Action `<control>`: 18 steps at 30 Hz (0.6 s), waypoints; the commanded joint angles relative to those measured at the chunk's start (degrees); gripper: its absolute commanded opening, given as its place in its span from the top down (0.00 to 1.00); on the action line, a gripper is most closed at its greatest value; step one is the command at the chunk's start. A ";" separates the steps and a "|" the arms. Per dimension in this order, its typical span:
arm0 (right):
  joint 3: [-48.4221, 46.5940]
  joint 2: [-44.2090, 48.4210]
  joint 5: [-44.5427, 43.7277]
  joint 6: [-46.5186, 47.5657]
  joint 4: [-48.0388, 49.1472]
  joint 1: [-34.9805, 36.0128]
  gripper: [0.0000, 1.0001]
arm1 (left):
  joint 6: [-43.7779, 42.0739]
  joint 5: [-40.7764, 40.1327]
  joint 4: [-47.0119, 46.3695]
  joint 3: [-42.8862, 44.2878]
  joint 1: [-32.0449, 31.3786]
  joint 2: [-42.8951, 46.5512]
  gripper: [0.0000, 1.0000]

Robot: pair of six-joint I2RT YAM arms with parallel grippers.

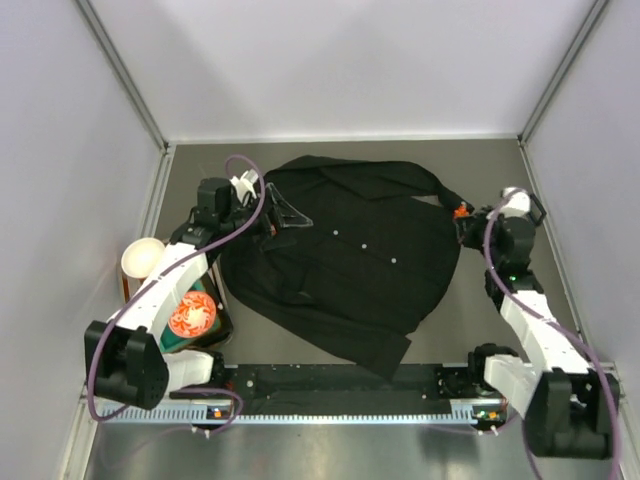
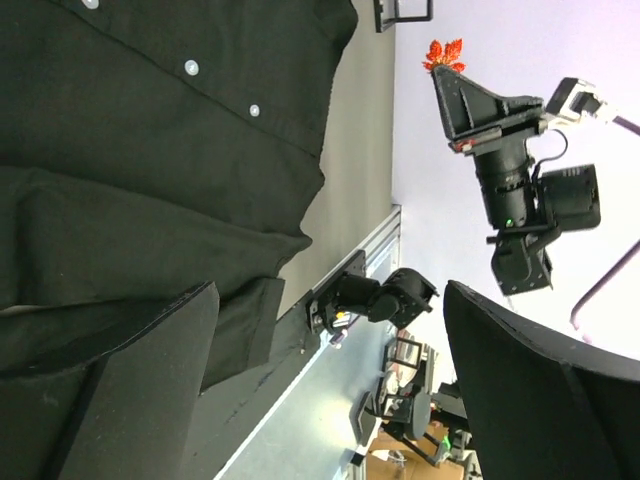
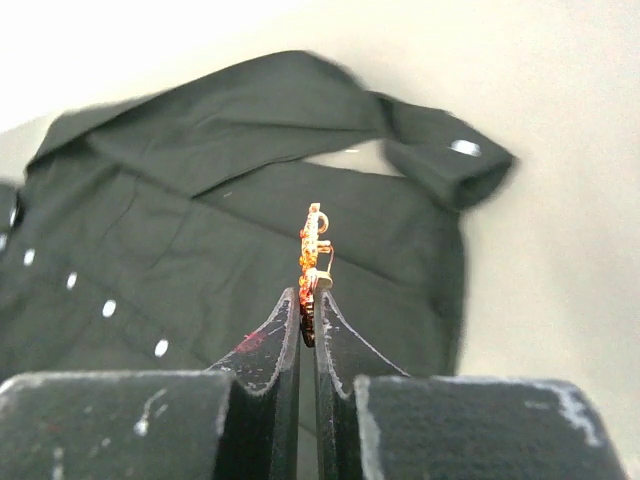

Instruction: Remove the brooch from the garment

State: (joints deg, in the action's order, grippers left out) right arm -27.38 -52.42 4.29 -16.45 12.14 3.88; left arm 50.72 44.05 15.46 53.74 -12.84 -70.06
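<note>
Jaws first: the right jaws are pressed together on the brooch (image 3: 312,262). I see the red-orange leaf pinched by its lower end, standing upright above the fingertips (image 3: 285,335). From overhead, the brooch sits at the right-hand edge of the garment (image 1: 340,260), beside the sleeve that runs along the far side. In the left wrist view it shows against the pale wall, clear of the fabric.

The left jaws stand wide apart and hold nothing. Both fingers (image 2: 140,390) frame that view, over the left part of the shirt near the collar.

The garment lies spread and wrinkled on the worktop (image 1: 480,320), its pale buttons (image 1: 365,248) facing up. A paper cup (image 1: 142,258) and a round orange disc (image 1: 192,316) sit by the left arm.
</note>
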 commanded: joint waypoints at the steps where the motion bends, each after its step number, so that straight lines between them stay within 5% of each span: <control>1: 0.04 -6.35 18.45 -20.98 4.79 -17.37 1.00 | -3.43 0.33 -4.56 0.05 -0.43 -1.91 0.02; 9: 4.44 -17.69 23.30 -31.36 21.25 -32.52 1.00 | -7.03 0.16 -6.59 2.07 -3.76 -7.19 0.02; 18: 0.93 -40.64 27.00 -41.20 48.39 -37.54 1.00 | -10.55 0.86 -6.15 5.50 -8.42 -14.22 0.04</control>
State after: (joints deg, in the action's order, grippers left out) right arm -23.22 -87.44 28.99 -52.01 43.11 -32.95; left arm 43.42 44.07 12.01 55.99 -19.79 -82.78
